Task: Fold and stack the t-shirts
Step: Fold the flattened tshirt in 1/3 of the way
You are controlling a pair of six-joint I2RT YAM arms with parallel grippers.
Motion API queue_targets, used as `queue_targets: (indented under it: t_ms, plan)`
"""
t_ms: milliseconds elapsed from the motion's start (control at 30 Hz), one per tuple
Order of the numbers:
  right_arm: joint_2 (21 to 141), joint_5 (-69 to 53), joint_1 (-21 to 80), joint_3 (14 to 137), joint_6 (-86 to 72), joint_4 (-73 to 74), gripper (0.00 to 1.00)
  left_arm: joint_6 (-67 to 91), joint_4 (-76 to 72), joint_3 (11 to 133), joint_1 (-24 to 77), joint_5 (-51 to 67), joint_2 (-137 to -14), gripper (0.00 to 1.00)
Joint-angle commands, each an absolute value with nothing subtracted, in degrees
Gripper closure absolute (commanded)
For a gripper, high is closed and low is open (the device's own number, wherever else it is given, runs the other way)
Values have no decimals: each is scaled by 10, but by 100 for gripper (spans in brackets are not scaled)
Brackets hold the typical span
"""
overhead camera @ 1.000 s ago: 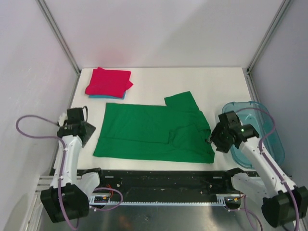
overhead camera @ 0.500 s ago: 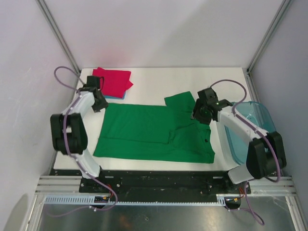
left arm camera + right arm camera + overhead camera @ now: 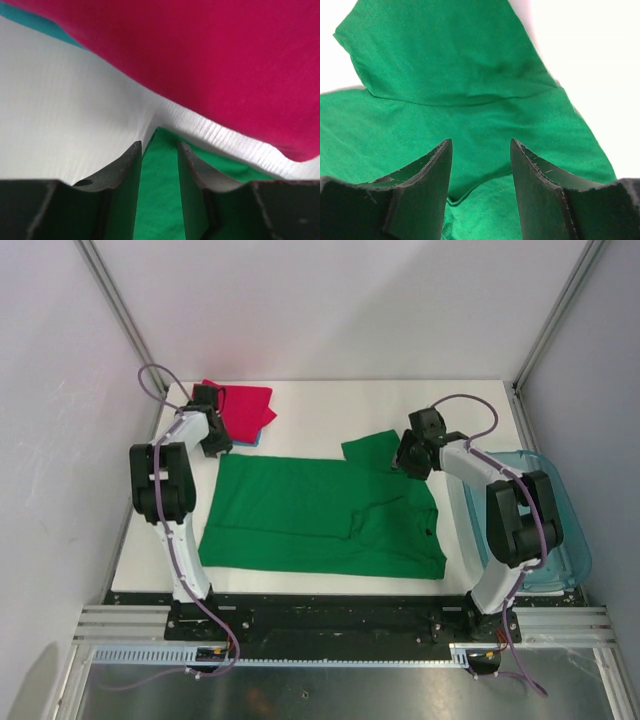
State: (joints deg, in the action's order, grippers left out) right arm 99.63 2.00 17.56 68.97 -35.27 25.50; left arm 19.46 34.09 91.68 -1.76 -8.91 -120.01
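Solid green cloth t-shirt is lying flat mid-table, its side running along the near edge of the ribbed white table; bare surface is showing beyond it. Left gripper is straddling its far-left corner, jaws parted, just short of the folded magenta-red t-shirt resting on a light blue t-shirt. Right gripper is standing spread over the sleeve seam, near the translucent blue-green plastic bin.

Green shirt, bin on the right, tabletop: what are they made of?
Green shirt: soft matte knit cloth, fine weave, creases.
Bin: translucent blue-green plastic, glossy, likely.
Tabletop: white, matte, finely ribbed; possibly corrugated plastic sheet.
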Motion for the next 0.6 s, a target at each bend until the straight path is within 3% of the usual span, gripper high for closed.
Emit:
queue_targets:
  t_ms: [0,567]
  plan:
    - [1021,7,173,729,-339,231,46,205,335,948,-15,-91,-1216,61]
    - [1048,10,170,735,-323,227,47,244,326,951,-12,-139,-1232,79]
